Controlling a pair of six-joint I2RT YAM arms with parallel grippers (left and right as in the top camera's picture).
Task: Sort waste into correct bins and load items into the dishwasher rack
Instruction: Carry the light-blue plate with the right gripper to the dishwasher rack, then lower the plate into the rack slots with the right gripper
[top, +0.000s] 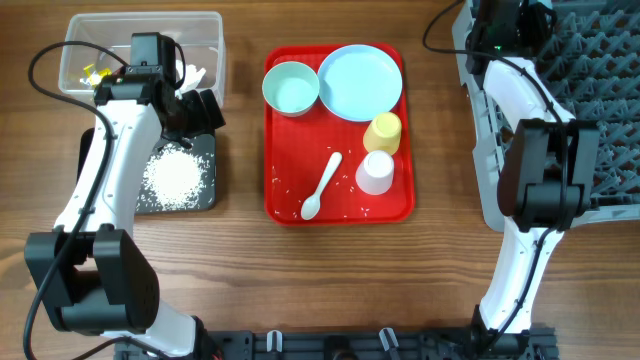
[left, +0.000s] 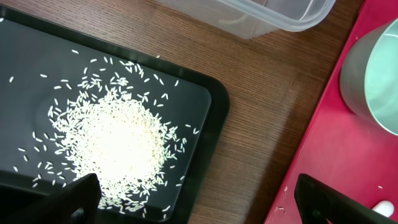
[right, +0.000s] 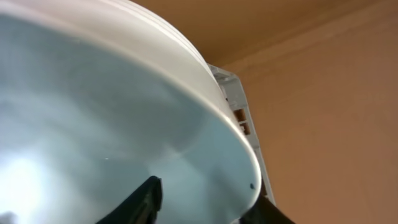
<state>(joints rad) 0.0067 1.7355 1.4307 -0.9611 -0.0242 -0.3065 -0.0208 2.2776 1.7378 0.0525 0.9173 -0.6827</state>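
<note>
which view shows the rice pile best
Left wrist: the rice fills the view on the black tray, single grains distinct. Overhead shows it only as a small white patch. Right wrist shows none, only a blue dish.

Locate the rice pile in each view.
Overhead: left side, the rice pile lies on the black tray, below the clear tub.
Left wrist: left of centre, rice pile on the black tray.
Right wrist: not in it; a blue dish fills the frame.
Shared landmark: the red tray, at centre in the overhead and at the right edge in the left wrist.
</note>
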